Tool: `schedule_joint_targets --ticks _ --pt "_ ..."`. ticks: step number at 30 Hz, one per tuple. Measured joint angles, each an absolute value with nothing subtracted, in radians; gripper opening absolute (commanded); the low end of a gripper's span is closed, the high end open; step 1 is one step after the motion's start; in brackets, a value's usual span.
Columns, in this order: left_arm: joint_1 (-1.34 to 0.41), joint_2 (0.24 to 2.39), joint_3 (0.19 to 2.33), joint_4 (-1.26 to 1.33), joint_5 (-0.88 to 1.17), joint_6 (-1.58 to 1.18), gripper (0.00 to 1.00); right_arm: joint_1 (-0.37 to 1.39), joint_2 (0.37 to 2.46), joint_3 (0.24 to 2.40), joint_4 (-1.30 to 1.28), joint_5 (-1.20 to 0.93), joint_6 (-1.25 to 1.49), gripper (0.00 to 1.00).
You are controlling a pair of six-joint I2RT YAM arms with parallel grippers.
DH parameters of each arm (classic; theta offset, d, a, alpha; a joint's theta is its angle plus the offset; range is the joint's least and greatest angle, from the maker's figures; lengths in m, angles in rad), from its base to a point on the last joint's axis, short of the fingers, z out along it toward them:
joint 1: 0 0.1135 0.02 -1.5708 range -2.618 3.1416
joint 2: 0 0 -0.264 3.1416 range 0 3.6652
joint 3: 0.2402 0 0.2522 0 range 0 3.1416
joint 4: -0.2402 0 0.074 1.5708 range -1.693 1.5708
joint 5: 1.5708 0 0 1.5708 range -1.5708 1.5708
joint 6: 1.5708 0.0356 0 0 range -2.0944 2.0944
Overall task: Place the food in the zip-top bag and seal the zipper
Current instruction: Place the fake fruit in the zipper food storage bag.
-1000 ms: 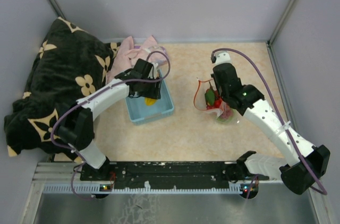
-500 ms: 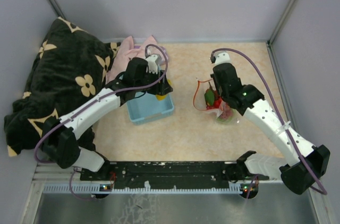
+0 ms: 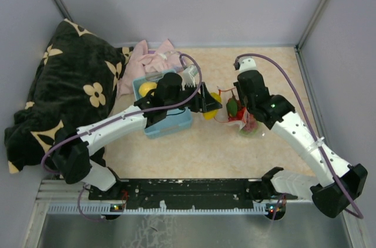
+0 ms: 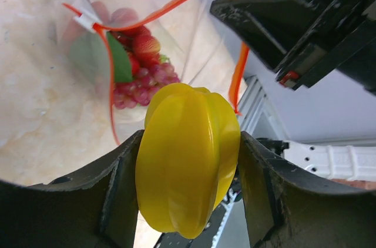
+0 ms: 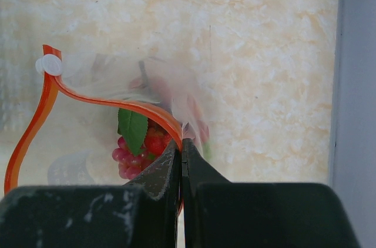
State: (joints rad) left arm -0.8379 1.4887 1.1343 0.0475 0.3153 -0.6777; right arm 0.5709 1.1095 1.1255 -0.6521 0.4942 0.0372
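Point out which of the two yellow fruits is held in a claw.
The ribbed yellow piece, clamped in the left claw near the zip-top bag. The other yellow fruit lies loose in the light-blue basket.

Glossy yellow piece (image 4: 188,171), clear filmy zip-top bag (image 4: 70,54)

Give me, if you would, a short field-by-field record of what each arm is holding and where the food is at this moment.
Left gripper: shut on a yellow fruit, just outside the bag
Right gripper: shut on the bag rim at the zipper
Bag mouth: open, slider at one end
In bag: red grapes, green leaf
Basket: second yellow fruit inside
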Motion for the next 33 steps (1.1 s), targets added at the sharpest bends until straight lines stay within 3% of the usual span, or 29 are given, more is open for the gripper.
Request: schedule_joint_targets --ticks 9,22,33 --pt "-0.879 1.586 1.129 0.279 0.270 -0.824 0.47 0.571 1.095 1.126 -0.655 0.471 0.050 0.00" --pt "-0.908 1.726 1.191 0.281 0.208 -0.844 0.50 0.571 1.062 1.126 -0.655 0.373 0.070 0.00" --pt "-0.914 1.730 1.206 0.242 0.101 -0.834 0.67 0.571 1.046 1.125 -0.650 0.255 0.097 0.00"
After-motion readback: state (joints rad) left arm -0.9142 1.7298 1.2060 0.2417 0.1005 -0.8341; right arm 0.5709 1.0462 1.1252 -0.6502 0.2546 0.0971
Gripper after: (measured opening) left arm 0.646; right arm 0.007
